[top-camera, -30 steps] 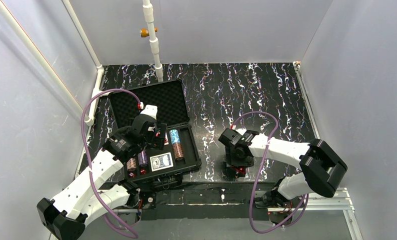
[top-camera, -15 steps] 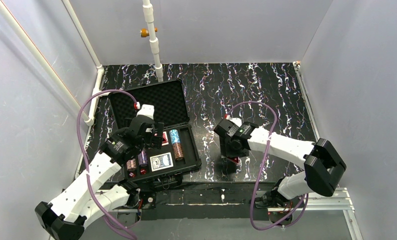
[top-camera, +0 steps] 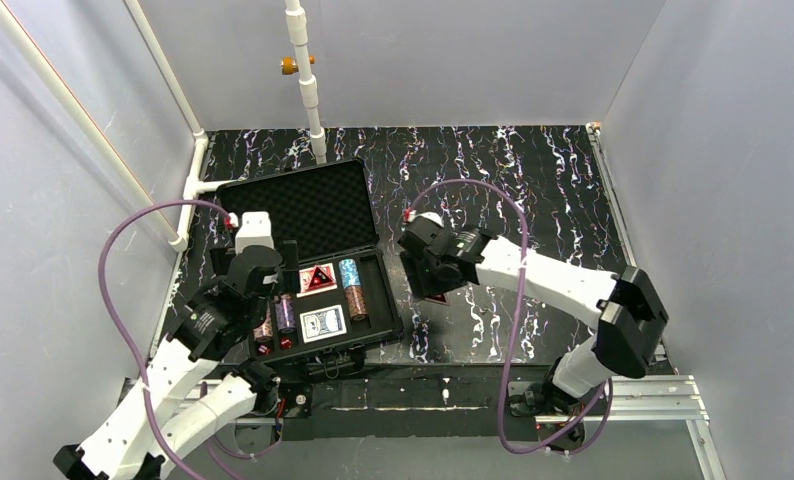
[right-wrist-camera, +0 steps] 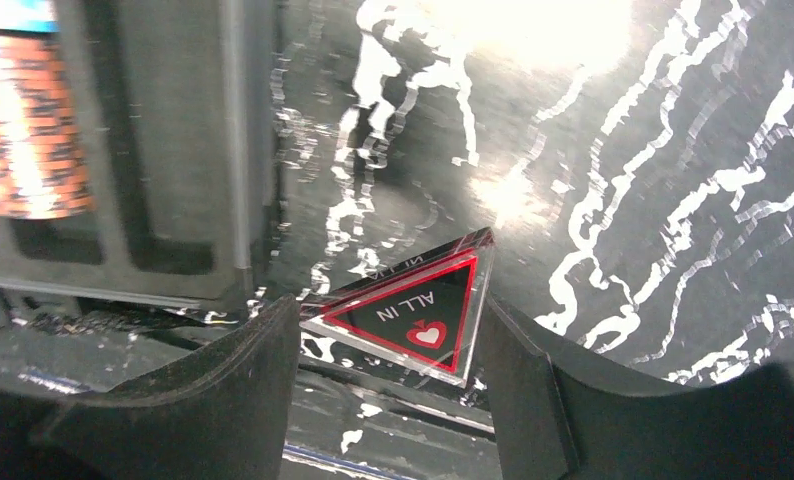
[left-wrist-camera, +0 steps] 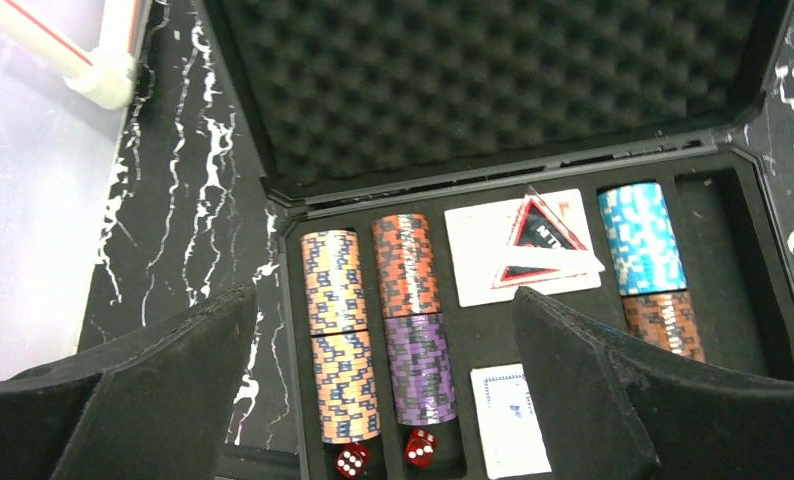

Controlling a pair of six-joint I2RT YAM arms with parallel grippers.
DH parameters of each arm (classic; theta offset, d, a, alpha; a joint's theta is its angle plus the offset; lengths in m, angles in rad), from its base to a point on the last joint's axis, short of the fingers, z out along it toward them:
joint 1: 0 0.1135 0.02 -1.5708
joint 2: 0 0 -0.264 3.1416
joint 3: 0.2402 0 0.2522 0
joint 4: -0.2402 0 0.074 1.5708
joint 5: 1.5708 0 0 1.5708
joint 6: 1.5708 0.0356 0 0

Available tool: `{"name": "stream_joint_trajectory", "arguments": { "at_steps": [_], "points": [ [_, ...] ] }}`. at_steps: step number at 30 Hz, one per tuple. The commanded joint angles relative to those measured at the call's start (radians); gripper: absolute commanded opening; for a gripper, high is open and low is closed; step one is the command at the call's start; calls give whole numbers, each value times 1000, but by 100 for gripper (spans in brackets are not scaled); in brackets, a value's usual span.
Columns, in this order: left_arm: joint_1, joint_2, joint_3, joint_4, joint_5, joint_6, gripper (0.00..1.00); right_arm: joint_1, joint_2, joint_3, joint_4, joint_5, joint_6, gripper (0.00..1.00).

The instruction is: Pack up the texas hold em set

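Observation:
The black case (top-camera: 391,322) lies open at the left, its foam lid (left-wrist-camera: 493,80) tipped back. In its tray lie chip stacks (left-wrist-camera: 335,330), a blue card deck (left-wrist-camera: 508,420), two red dice (left-wrist-camera: 351,461) and a red triangle on a white card (left-wrist-camera: 538,235). My left gripper (left-wrist-camera: 383,295) hangs open above the tray's left half (top-camera: 285,262), holding nothing. My right gripper (top-camera: 435,290) is shut on another red triangle (right-wrist-camera: 413,310) marked ALL IN, held off the table just right of the case's wall (right-wrist-camera: 173,150). Both fingers (right-wrist-camera: 263,380) press its edges.
A white pipe (top-camera: 308,90) stands at the back behind the lid, and another pipe (left-wrist-camera: 73,60) runs along the left wall. Purple cables loop over both arms. Grey walls close in the marbled black table (top-camera: 533,180) on three sides.
My right arm has lifted the red triangle and carried it left and farther back, up to the case's right side. My left arm has drawn back to the left, uncovering the tray.

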Motion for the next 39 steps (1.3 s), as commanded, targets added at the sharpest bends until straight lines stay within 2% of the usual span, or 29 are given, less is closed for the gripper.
{"name": "stream_joint_trajectory", "arguments": {
  "at_steps": [1, 13, 27, 39],
  "points": [
    [-5, -65, 32, -27, -143, -45, 98, 81, 85, 137, -10, -22, -108, 54],
    [-5, -208, 23, -34, -247, -76, 98, 286, 340, 473, -24, 5, -230, 54],
    [-5, -236, 27, -56, -277, -96, 98, 341, 591, 779, -88, 35, -205, 52],
    [-5, -254, 26, -60, -288, -101, 98, 365, 705, 892, -116, 28, -139, 51]
  ]
}}
